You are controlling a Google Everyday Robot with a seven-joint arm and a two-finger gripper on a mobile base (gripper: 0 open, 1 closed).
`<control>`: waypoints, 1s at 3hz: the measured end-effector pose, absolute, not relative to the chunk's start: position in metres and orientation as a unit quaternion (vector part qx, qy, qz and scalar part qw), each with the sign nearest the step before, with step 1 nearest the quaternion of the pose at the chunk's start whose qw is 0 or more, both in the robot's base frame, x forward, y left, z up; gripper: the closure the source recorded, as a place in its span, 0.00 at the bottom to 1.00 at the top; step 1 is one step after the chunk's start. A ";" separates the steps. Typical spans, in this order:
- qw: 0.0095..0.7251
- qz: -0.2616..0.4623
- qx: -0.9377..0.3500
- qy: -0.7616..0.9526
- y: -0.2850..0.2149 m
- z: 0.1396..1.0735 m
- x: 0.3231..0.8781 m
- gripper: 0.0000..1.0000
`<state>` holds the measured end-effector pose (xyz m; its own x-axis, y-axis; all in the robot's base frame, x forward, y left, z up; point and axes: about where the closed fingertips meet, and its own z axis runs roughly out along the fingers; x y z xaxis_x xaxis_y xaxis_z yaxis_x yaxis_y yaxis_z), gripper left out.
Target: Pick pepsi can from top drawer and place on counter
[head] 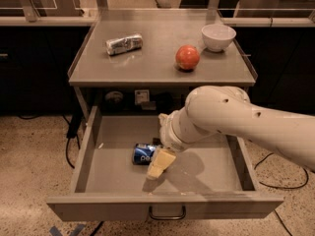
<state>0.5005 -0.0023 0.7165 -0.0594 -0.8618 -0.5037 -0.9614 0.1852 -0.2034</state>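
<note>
The pepsi can [142,153] lies on its side on the floor of the open top drawer [90,146], left of centre. My gripper [159,164] hangs down inside the drawer, right at the can's right end and partly in front of it. My bulky white arm [231,119] reaches in from the right and hides the middle and right back of the drawer. The counter [152,65] above is the grey cart top.
On the counter lie a silver-grey can [124,44] at the back left, a red apple [187,57] and a white bowl [218,36] at the back right. The drawer's front panel has a small handle [167,214]. Cables lie on the speckled floor [29,171].
</note>
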 end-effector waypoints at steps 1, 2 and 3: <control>0.255 0.100 -0.631 0.726 -0.004 0.683 0.506 0.00; 0.236 0.105 -0.644 0.720 0.006 0.649 0.517 0.00; 0.223 0.116 -0.659 0.709 0.025 0.620 0.530 0.00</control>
